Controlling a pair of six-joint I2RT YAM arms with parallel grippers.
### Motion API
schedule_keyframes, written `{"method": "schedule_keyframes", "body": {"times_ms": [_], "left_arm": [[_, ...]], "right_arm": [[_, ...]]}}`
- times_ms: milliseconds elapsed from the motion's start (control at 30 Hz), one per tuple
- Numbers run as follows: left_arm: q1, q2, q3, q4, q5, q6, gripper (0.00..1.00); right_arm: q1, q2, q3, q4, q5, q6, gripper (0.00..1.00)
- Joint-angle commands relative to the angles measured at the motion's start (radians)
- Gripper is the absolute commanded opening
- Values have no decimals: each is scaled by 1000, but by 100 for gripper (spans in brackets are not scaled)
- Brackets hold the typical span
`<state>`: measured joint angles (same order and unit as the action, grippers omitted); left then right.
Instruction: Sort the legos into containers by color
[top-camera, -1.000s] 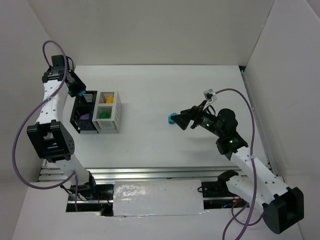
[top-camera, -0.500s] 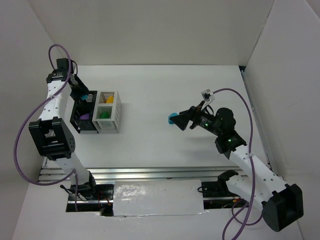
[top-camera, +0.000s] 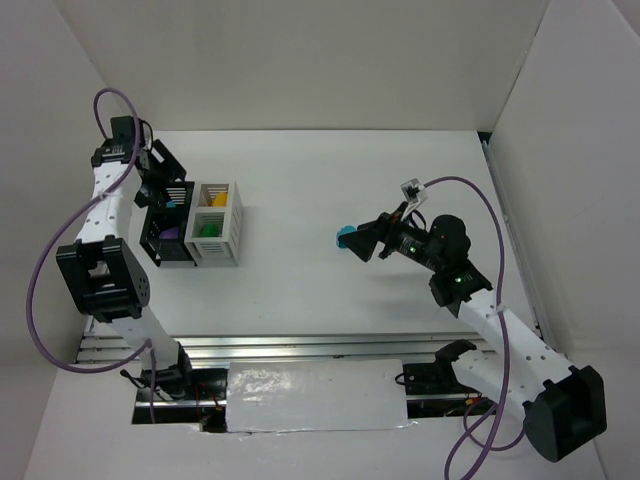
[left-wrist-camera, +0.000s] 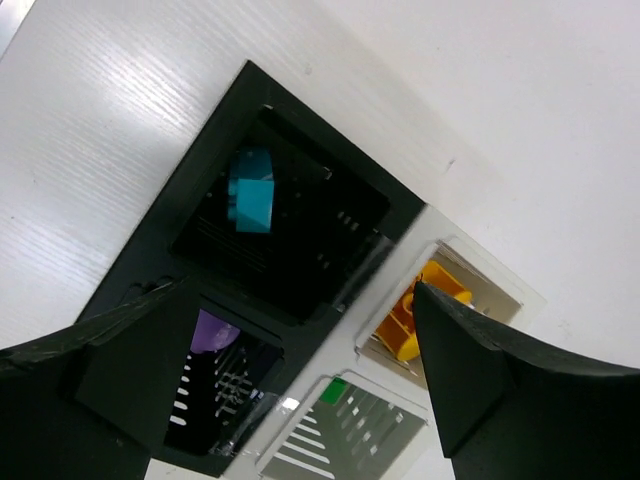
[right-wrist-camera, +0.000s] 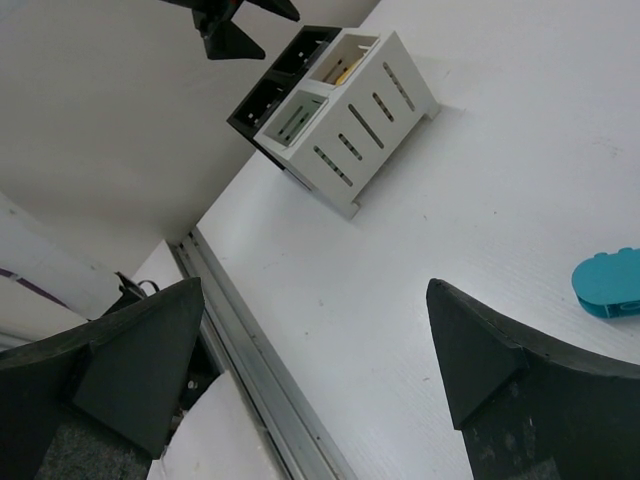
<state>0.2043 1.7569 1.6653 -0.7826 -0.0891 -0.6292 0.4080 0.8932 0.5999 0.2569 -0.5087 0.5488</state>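
In the left wrist view my left gripper hangs open over the black container. A teal lego lies in one of its compartments and a purple lego in the other. The white container beside it holds a yellow-orange lego and a green lego, one in each compartment. From above, the left gripper is over the black box's far end. My right gripper is open well above the table. Another teal lego lies just outside its fingers, not between them.
The two containers stand side by side at the left of the white table. White walls close in the back and both sides. A metal rail runs along the near table edge.
My left gripper was shut on a teal lego above the black container. It has opened, and the lego now lies in the far compartment. The right arm barely moved.
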Motion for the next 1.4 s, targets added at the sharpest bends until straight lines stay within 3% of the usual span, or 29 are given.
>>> {"method": "schedule_keyframes", "body": {"times_ms": [0, 67, 100, 233, 267, 367, 467, 567, 767, 1100, 1133, 1300, 1367], "left_arm": [[-75, -146, -28, 109, 47, 40, 99], [-165, -219, -67, 193, 37, 95, 99], [-260, -244, -91, 222, 76, 150, 100], [-408, -255, -169, 408, 261, 221, 100], [-440, -246, -177, 428, 265, 236, 100], [-650, -150, -141, 424, 166, 324, 99], [-817, -24, -96, 453, 62, 428, 100], [-890, 123, -20, 458, 45, 494, 99], [-937, 390, 188, 359, 26, 565, 100], [-948, 503, 186, 387, 5, 560, 99], [-948, 516, 189, 378, 2, 563, 97], [-948, 544, 183, 382, 37, 556, 44], [-948, 549, 180, 385, 49, 550, 41]], "right_arm": [[-3, -25, -2, 27, 15, -4, 100], [0, -66, -5, -2, 94, 14, 100], [-3, -110, -6, -40, 137, 29, 100], [-3, -264, -17, -178, 470, 103, 100], [-3, -295, -17, -209, 596, 114, 100], [-3, -394, 3, -329, 776, 152, 100], [-5, -444, 17, -369, 812, 123, 100], [-5, -453, 17, -374, 808, 106, 100], [-9, -439, -8, -331, 739, 99, 100], [-11, -401, -9, -301, 656, 77, 100], [-11, -402, -11, -300, 656, 77, 100], [-11, -407, -17, -300, 665, 71, 100], [-11, -408, -17, -301, 667, 69, 100]]}}
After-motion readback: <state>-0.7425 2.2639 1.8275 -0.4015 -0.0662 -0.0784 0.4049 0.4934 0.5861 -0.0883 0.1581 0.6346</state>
